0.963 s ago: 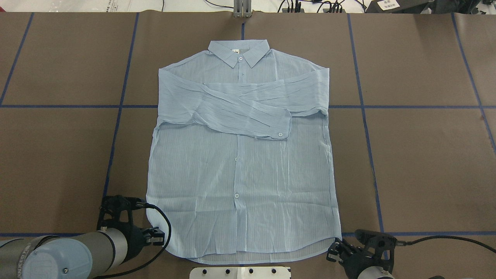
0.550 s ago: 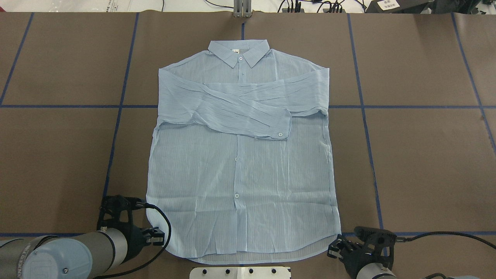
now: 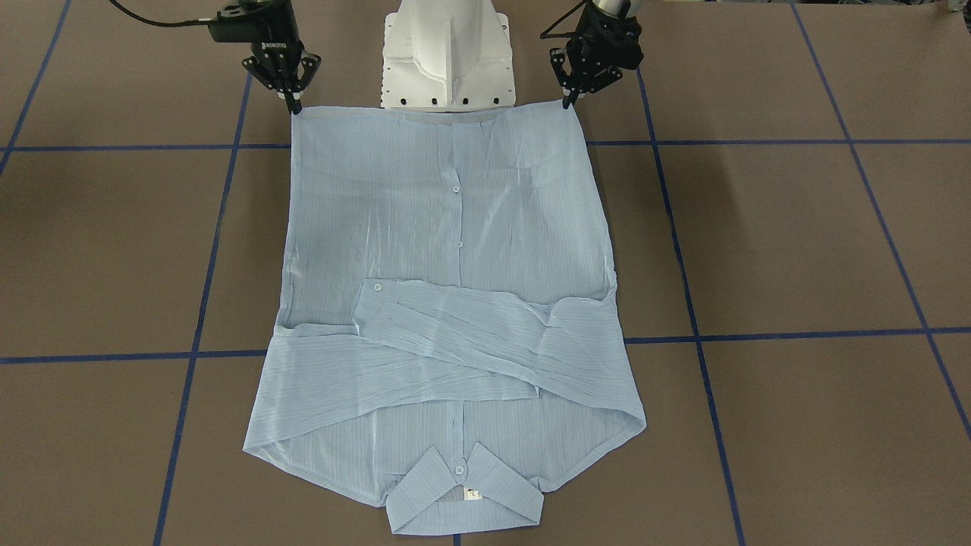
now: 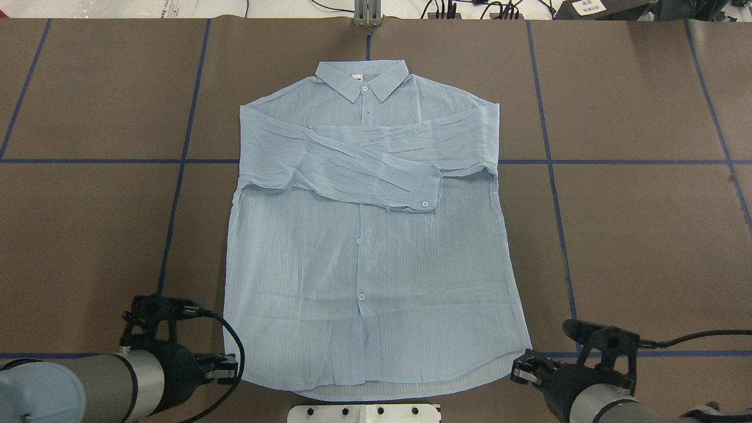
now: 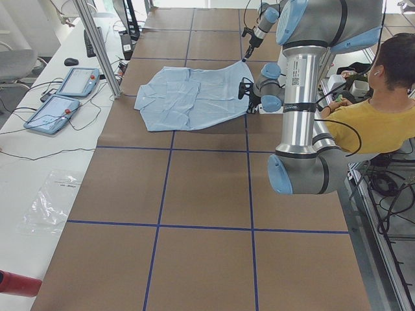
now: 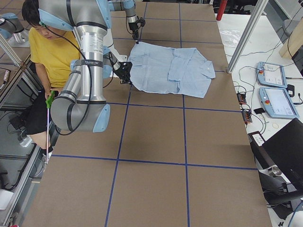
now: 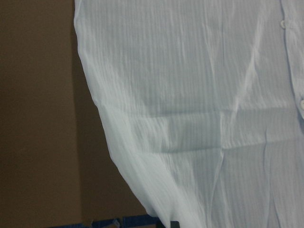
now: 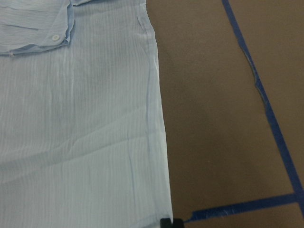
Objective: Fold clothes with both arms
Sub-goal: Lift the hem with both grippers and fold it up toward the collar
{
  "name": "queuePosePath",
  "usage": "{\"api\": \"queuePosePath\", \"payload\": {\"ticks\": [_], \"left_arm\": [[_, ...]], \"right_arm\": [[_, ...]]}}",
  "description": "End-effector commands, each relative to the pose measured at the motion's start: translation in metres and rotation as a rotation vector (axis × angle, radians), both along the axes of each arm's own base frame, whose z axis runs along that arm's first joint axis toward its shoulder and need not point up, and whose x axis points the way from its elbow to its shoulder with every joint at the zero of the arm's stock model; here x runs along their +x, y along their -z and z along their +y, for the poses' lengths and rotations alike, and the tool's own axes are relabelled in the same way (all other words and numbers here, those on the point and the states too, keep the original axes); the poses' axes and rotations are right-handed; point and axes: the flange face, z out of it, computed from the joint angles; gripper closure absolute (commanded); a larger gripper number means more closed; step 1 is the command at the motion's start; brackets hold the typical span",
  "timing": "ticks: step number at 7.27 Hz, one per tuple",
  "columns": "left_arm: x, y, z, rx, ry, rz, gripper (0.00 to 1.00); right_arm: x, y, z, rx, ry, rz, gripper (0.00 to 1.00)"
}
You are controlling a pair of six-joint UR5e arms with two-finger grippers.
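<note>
Shirt [image 4: 364, 252] is laid front-up & buttoned on the brown table [image 4: 646, 247] w/ blue tape lines [image 4: 552, 176], collar [image 4: 362, 79] at the side far from the robot & both sleeves [image 4: 376, 170] crossed over the chest. Its hem [image 3: 425, 114] is held stretched between the two bottom corners, just in front of the white base [image 3: 447, 61]: the corner on the robot's left is pinched by the left gripper [image 3: 567, 101], jaws closed on the fabric, & the opposite corner is pinched likewise by the right gripper [image 3: 293, 106]. A person [image 5: 363, 129] in a yellow top is seen seated behind the robot in the side views.
</note>
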Motion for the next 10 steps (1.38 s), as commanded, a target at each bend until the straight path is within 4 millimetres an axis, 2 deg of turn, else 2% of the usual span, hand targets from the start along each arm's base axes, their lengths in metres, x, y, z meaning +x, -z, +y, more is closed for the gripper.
{"api": "queuePosePath", "payload": {"ticks": [1, 2, 3, 4, 5, 6, 7, 8, 9, 10], "left_arm": [[-0.09, 0.069, 0.025, -0.055, -0.131, 0.052, 1.0], [-0.126, 0.097, 0.031, -0.075, -0.174, 0.074, 1.0], [-0.118, 0.102, 0.028, -0.083, -0.181, 0.07, 1.0], [-0.097, 0.102, 0.008, -0.06, -0.138, 0.063, 1.0], [-0.07, 0.103, -0.024, -0.032, -0.079, 0.042, 1.0], [-0.046, 0.098, -0.067, -0.026, 0.007, 0.004, 1.0], [-0.038, 0.098, -0.114, 0.01, 0.077, -0.028, 1.0], [-0.059, 0.098, -0.152, 0.052, 0.143, -0.048, 1.0], [-0.081, 0.096, -0.177, 0.085, 0.189, -0.066, 1.0], [-0.077, 0.089, -0.209, 0.079, 0.239, -0.099, 1.0]], "right_arm": [[0.09, 0.075, 0.013, -0.126, 0.148, -0.017, 1.0], [0.095, 0.087, 0.014, -0.156, 0.171, -0.045, 1.0], [0.094, 0.091, 0.007, -0.153, 0.146, -0.046, 1.0], [0.093, 0.094, -0.011, -0.121, 0.11, -0.04, 1.0], [0.08, 0.108, -0.04, -0.043, 0.085, -0.045, 1.0], [0.071, 0.112, -0.071, -0.028, 0.018, -0.025, 1.0], [0.069, 0.126, -0.109, 0.012, -0.042, -0.027, 1.0], [0.066, 0.141, -0.146, 0.036, -0.088, -0.026, 1.0], [0.058, 0.135, -0.178, 0.021, -0.144, 0.009, 1.0], [0.044, 0.133, -0.22, 0.034, -0.19, 0.044, 1.0]]}}
